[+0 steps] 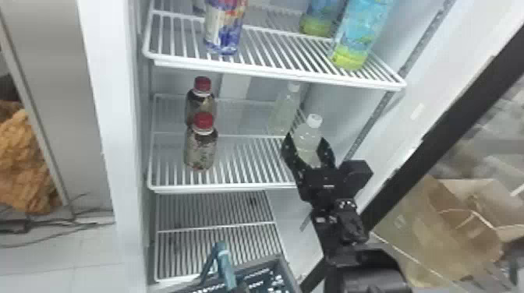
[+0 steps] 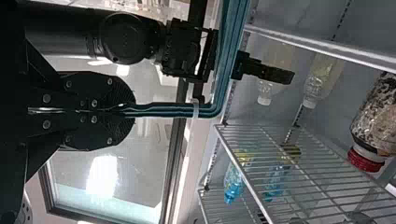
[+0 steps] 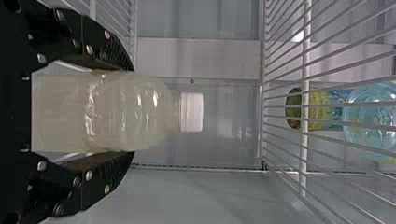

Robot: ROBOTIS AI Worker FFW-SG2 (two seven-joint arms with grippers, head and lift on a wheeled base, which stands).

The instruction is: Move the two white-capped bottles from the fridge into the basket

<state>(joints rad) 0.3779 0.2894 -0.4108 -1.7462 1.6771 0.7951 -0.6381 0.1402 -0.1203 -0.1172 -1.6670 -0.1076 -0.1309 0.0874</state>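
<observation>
The white-capped bottle [image 1: 308,141] right of the head view's centre looks like glossy plastic, the middle shelf [image 1: 234,187] smooth coated metal, the lower-right bag [image 1: 413,230] creased matt paper.

The right arm [image 1: 368,276] extends forward, its fingers [image 1: 326,154] gripping, parted; the left fingers [image 2: 100,91] pinch together.

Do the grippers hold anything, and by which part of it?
The left gripper holds the basket by its handle; the right gripper holds the nearer white-capped bottle around its body.

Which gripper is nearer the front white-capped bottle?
Right: the right gripper grips the front white-capped bottle; the left gripper is farther off, holding the teal basket handle.
</observation>
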